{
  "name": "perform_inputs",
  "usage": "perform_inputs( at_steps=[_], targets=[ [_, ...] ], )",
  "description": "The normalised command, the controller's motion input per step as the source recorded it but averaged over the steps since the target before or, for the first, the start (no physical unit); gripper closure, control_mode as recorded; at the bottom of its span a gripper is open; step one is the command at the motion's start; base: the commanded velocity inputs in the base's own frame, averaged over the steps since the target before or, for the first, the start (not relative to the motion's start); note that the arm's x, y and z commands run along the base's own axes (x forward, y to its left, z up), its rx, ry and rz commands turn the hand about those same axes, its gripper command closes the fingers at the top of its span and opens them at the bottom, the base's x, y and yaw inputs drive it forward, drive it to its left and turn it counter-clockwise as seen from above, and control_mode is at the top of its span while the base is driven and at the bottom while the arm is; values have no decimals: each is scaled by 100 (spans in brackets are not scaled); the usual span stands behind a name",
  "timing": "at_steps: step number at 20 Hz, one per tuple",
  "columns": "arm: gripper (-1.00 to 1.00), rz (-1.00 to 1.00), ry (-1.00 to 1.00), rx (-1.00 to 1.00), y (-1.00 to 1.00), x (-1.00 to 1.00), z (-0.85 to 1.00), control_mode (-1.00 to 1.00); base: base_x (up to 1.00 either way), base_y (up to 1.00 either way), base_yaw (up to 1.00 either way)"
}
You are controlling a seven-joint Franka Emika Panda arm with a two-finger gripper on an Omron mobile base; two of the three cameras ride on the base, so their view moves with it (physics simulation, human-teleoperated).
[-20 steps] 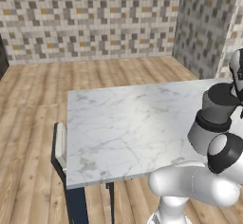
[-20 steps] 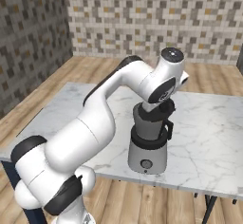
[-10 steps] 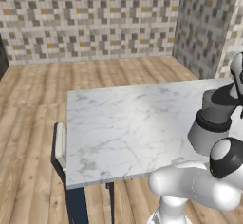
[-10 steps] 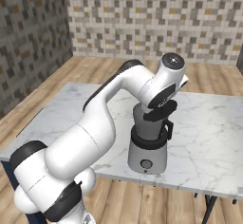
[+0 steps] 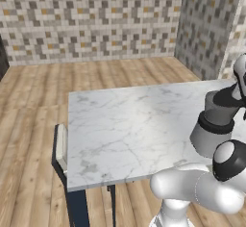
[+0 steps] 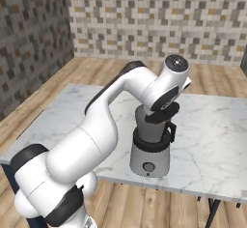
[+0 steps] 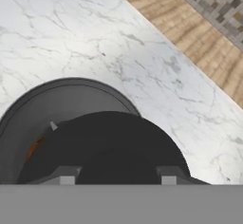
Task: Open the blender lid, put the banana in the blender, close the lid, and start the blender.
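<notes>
The blender point(image 6: 149, 160) stands near the front edge of the marble table point(image 6: 72, 121), with its grey base point(image 5: 210, 140) under the dark jar point(image 5: 217, 107). My gripper point(image 7: 115, 176) is shut on the knob of the black blender lid point(image 7: 109, 137), a finger on each side. The lid point(image 6: 162, 112) hangs just above the jar mouth point(image 7: 57, 88), slightly tilted and off to one side, so part of the opening shows. An orange sliver of the banana point(image 7: 33, 148) is visible inside the jar, mostly hidden under the lid.
The marble top point(image 5: 129, 125) stretches wide to the left of the blender. A chair back point(image 5: 61, 146) stands against the table's left edge. Wooden floor and tiled walls surround the table.
The hand with the lid has shifted slightly, bringing the lid a little lower over the jar. The blender has not moved.
</notes>
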Motion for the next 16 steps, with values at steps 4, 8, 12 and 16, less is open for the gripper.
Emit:
perform_inputs(
  at_steps=[4, 8, 12, 16],
  targets=[
    [100, 0, 0, 6, -1, 0, 8, -100, 0, 0, 0],
    [100, 0, 0, 4, -7, 0, 44, -100, 0, 0, 0],
    [100, 0, 0, 4, -13, 0, 35, -100, 0, 0, 0],
    [100, 0, 0, 8, -14, -4, 15, -100, 0, 0, 0]
  ],
)
